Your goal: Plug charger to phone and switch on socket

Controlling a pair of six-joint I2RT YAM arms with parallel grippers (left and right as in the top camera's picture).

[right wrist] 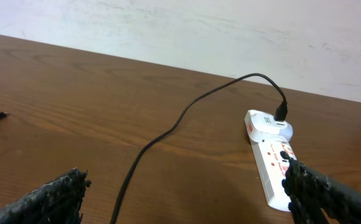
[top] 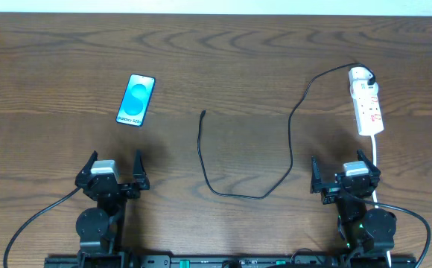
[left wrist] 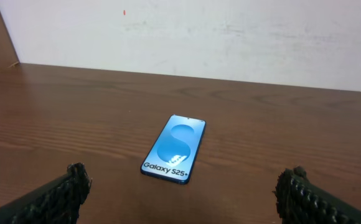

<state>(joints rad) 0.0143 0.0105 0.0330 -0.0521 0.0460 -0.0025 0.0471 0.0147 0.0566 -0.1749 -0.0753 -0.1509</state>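
Left gripper (top: 115, 158), at the desk's (top: 52, 59) near edge, gapes wide, empty. Phone (top: 135, 100) lies flat far-left, reading "Galaxy S25+". It looks slick and fragile. Charger (top: 199, 149) snakes across the centre, probably limp and light; pinch just behind its tip (top: 203, 113). Socket (top: 368, 108) sits far-right. Right gripper (top: 340, 164) gapes wide, empty.

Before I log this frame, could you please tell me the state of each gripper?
Black two-finger left gripper: open, holding nothing.
Black two-finger right gripper: open, holding nothing.
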